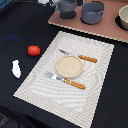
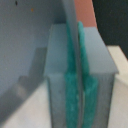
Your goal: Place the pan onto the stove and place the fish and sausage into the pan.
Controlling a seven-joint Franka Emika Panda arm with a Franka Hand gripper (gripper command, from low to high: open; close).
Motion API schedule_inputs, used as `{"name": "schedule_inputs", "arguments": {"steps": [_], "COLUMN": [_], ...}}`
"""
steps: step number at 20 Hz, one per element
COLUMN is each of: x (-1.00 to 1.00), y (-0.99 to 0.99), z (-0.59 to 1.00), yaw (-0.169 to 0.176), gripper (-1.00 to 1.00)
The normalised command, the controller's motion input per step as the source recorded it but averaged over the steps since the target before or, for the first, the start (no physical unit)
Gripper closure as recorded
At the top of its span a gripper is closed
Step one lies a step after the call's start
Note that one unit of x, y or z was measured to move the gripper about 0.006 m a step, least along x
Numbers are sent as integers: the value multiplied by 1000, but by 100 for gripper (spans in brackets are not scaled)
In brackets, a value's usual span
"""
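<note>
The pan (image 1: 67, 6), a small grey-blue saucepan, stands on the near-left corner of the stove (image 1: 107, 31), its thin handle (image 1: 51, 2) pointing to the exterior view's left. In the wrist view my gripper (image 2: 75, 47) is shut on the pan's side wall, which is pressed between the teal pads (image 2: 71, 90). The pan's bowl (image 2: 22, 40) fills the area beside it, with a strip of stove (image 2: 87, 12) behind. The red sausage (image 1: 33, 50) and the white fish (image 1: 16, 68) lie on the dark table, left of the placemat. In the exterior view the gripper is largely cut off at the top edge.
A larger grey pot (image 1: 92, 12) stands on the stove beside the pan, with another vessel (image 1: 123, 20) at the right edge. The pale woven placemat (image 1: 35, 82) holds a beige plate (image 1: 69, 66), a knife (image 1: 80, 57) and a fork (image 1: 67, 81) with orange handles.
</note>
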Motion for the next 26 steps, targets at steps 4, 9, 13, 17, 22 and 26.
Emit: {"name": "schedule_inputs", "arguments": {"steps": [4, 9, 13, 17, 22, 26], "x": [109, 51, 59, 71, 116, 162], "y": [421, 351, 256, 249, 313, 329], "z": [-136, -126, -115, -170, -185, -135], "yaw": [0, 0, 0, 0, 0, 0], "gripper": [100, 100, 100, 100, 100, 100]}}
